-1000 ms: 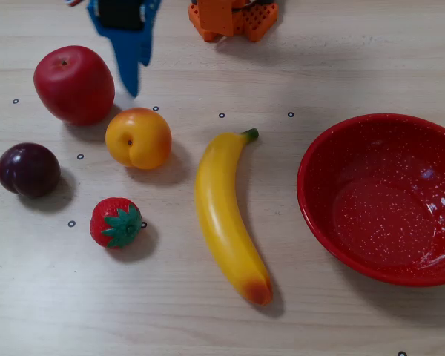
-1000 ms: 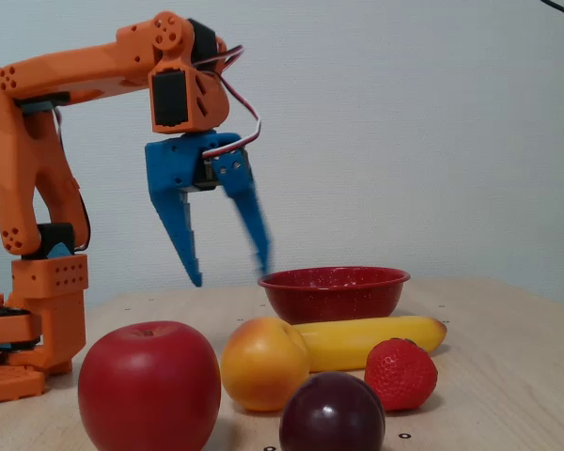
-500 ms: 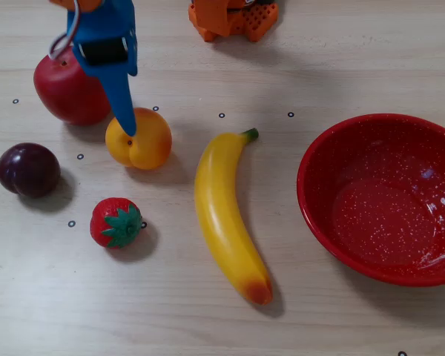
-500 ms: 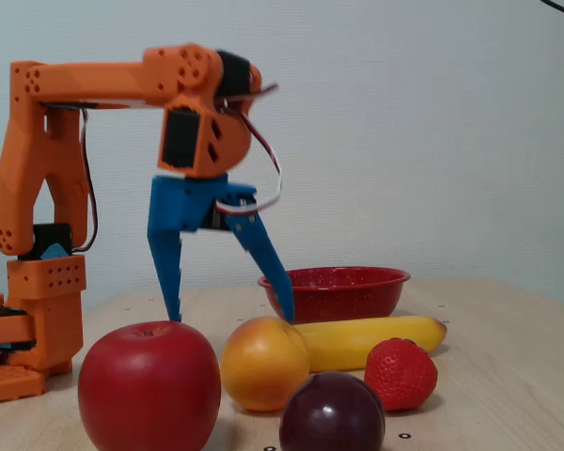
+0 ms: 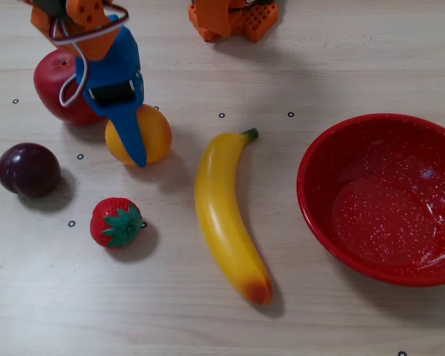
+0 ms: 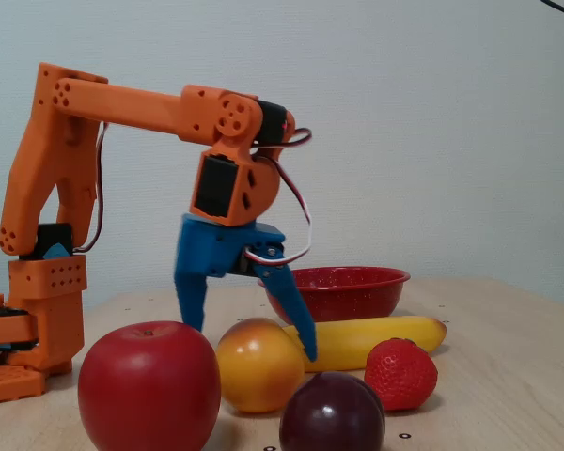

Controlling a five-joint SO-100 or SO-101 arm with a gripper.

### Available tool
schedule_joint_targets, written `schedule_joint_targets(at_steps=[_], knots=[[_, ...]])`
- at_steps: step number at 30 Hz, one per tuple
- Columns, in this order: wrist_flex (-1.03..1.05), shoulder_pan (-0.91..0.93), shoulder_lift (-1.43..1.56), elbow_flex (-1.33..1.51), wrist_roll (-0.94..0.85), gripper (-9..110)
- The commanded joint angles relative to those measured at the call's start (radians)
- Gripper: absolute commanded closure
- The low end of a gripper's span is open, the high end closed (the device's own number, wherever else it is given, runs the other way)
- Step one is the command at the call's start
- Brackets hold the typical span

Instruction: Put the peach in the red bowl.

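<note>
Pale wood-grain surface [image 5: 341,44] with small ring markers, plain light wall behind in the fixed view.

Peach [image 5: 150,132]: sits toward the far left part of the surface in the overhead view, resting on the wood, not lifted. Gripper [image 5: 133,137] is directly over it, released, with its blue fingers spread; one finger lies across the top of the peach in the overhead view, and the fixed view shows the two fingers straddling the fruit, tips at about mid-height of it. Judgement: the spread is set to take the peach at its widest part, so this looks like the pre-grasp step; closing is not yet done.

Apple [image 5: 59,85] is just beside the peach, toward the far left corner, close enough that the far finger may brush it on closing. Plum [image 5: 27,169] lies near the left edge, strawberry [image 5: 116,222] nearer the front. Banana [image 5: 226,215] lies lengthwise mid-surface, between peach and red bowl [image 5: 311,193], which sits empty at the right edge, well apart. Judgement: carry must clear the banana.
</note>
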Motion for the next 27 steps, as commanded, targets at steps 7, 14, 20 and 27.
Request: schedule_joint_targets(at_steps=[7,14,20,27], knots=[[-0.063,0.034,0.023,-0.051,0.017,52],[-0.08,0.023,0.018,-0.025,0.075,52],[-0.091,0.014,0.014,0.014,0.141,52],[-0.16,0.012,-0.003,0.046,0.179,53]])
